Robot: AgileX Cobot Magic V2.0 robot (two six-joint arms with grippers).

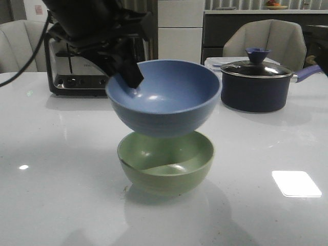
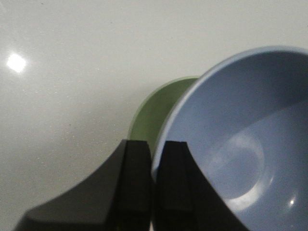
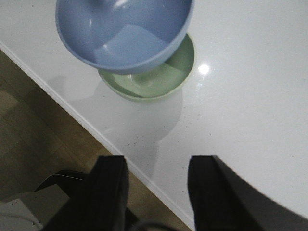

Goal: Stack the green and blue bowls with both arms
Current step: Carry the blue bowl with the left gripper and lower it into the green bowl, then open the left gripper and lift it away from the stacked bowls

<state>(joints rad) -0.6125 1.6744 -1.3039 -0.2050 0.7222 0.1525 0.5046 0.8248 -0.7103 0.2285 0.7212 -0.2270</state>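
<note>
My left gripper (image 1: 132,77) is shut on the left rim of the dusty blue bowl (image 1: 164,97) and holds it in the air, just above the pale green bowl (image 1: 165,161), which stands on the white table. In the left wrist view the fingers (image 2: 137,159) pinch the blue bowl's rim (image 2: 231,139), with the green bowl (image 2: 156,113) partly hidden below it. My right gripper (image 3: 156,166) is open and empty over the table's edge; its view shows the blue bowl (image 3: 122,31) over the green bowl (image 3: 159,79). The right gripper is out of the front view.
A dark lidded saucepan (image 1: 256,84) with a purple handle stands at the back right. A chrome toaster (image 1: 77,69) stands at the back left, behind my left arm. Chairs stand beyond the table. The table edge (image 3: 86,122) runs near my right gripper.
</note>
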